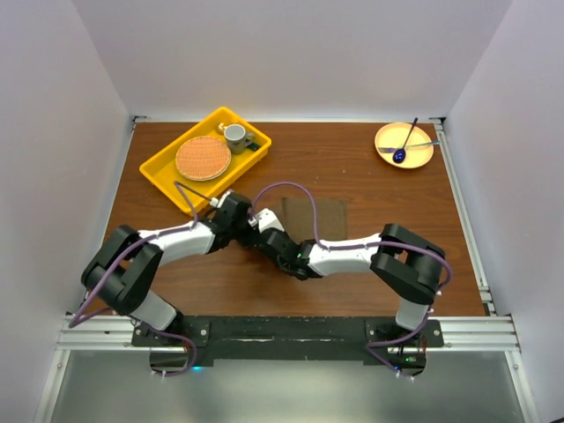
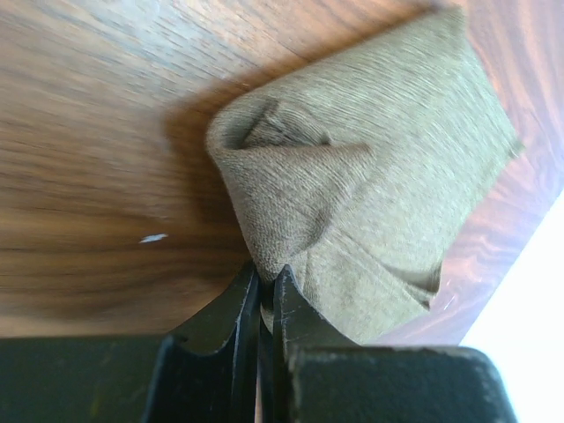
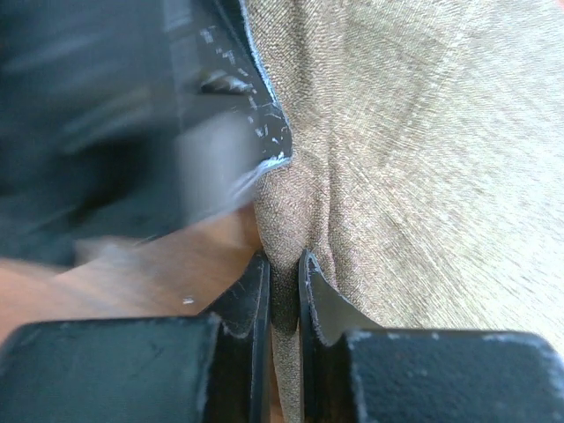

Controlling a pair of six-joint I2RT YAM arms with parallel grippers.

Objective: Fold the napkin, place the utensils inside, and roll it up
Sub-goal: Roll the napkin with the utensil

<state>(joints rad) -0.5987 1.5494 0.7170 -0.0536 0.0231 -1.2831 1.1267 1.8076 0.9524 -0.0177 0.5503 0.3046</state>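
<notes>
Left gripper (image 2: 264,280) crowds right gripper (image 3: 284,264); table (image 1: 405,220) rightward open.

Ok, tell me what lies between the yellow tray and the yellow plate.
Nothing: in the top view, only bare wooden tabletop runs between the yellow tray and the yellow plate.

A reddish-brown wooden tabletop (image 1: 370,189) with visible grain fills the middle, evenly and softly lit. Plain white panel walls (image 1: 291,53) close it in at nine, twelve and three o'clock. A silver aluminium rail (image 1: 463,211) edges the table at three o'clock, and a smooth grey floor (image 1: 291,392) shows at six o'clock.
</notes>
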